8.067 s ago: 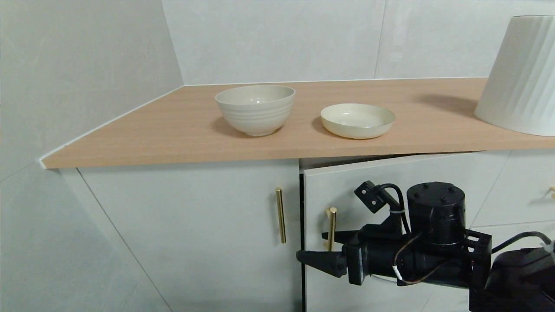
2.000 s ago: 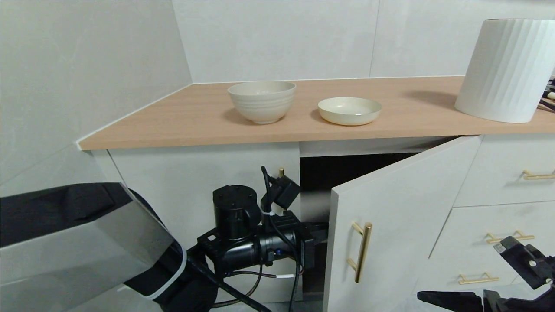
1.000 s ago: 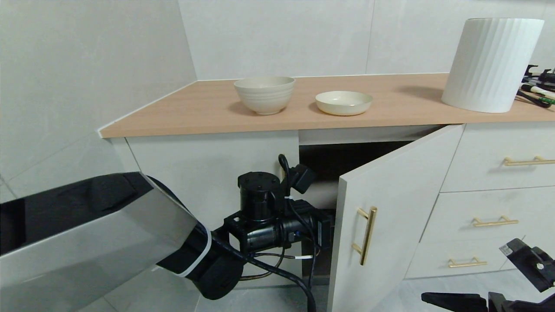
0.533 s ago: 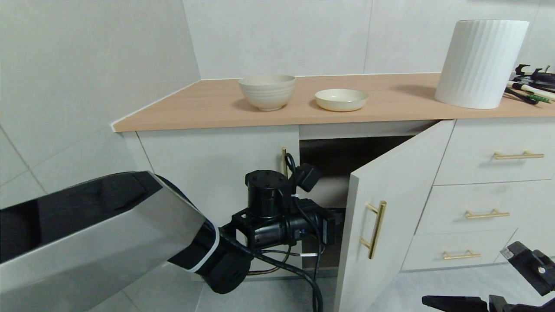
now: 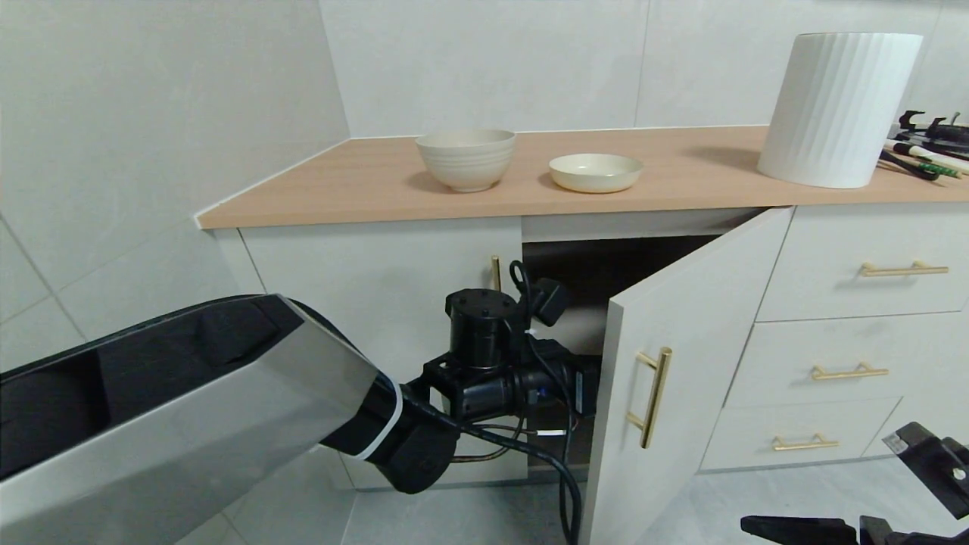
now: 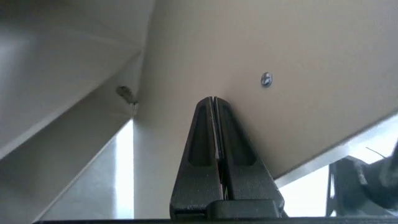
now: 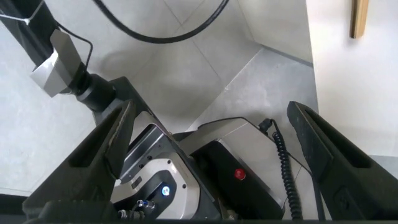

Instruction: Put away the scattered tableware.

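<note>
The wooden countertop [image 5: 341,193] carries one beige ribbed ceramic bowl [image 5: 465,159], one shallow cream round dish [image 5: 596,172] and one tall white ribbed cylinder [image 5: 836,110]. Below are two white cabinet doors [image 5: 378,303], three white drawers [image 5: 855,303] and five gold bar handles [image 5: 655,397].

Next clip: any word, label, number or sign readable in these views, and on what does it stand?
None readable. The beige ribbed ceramic bowl, the shallow cream dish, the tall white ribbed cylinder, the wooden countertop and the white cabinet door with its brass handle bear no print.
The tools at the countertop's right end are too small to tell.
</note>
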Motion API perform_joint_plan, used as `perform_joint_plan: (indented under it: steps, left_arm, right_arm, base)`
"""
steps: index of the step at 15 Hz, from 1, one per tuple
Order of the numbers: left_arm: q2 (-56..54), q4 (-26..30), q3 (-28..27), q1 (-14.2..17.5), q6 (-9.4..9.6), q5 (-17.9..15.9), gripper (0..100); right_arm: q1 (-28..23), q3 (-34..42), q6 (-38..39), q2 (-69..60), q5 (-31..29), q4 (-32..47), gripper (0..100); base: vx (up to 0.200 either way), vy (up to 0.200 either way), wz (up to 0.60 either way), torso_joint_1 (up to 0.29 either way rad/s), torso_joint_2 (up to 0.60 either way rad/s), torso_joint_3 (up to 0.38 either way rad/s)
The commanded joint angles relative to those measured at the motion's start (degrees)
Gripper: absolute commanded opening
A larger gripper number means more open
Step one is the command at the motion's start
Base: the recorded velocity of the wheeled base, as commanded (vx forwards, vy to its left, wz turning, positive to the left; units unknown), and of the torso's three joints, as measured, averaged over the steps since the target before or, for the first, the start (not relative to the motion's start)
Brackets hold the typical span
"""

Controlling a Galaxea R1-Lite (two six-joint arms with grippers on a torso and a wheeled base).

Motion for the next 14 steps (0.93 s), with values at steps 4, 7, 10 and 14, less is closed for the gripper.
perform_joint_plan:
  steps: [4, 7, 10, 14]
  left_arm:
    - [0.7, 0.6, -1.5, -0.2, 0.08, 0.1, 0]
    - [2.8, 6.7, -7.5, -0.2, -0.01, 0.2, 0]
    - [3.6, 7.4, -9.2, -1.0, -0.01, 1.6, 0]
    - [-0.6, 7.5, -7.9, -9.3, 0.08, 2.5, 0]
  right_arm:
    - [0.0, 0.0, 0.0, -0.1, 0.0, 0.0, 100]
    - [0.0, 0.4, -0.1, -0.2, 0.0, 0.0, 100]
    - [0.0, 0.4, -0.1, -1.1, 0.1, 0.0, 100]
    - [4.3, 0.5, 0.2, -9.6, 2.0, 0.2, 100]
  base:
    - [-0.1, 0.0, 0.0, 0.005, 0.0, -0.001]
    - [0.0, 0.0, 0.0, 0.0, 0.0, 0.0]
    - [0.0, 0.0, 0.0, 0.0, 0.0, 0.0]
    - [0.0, 0.0, 0.0, 0.0, 0.0, 0.0]
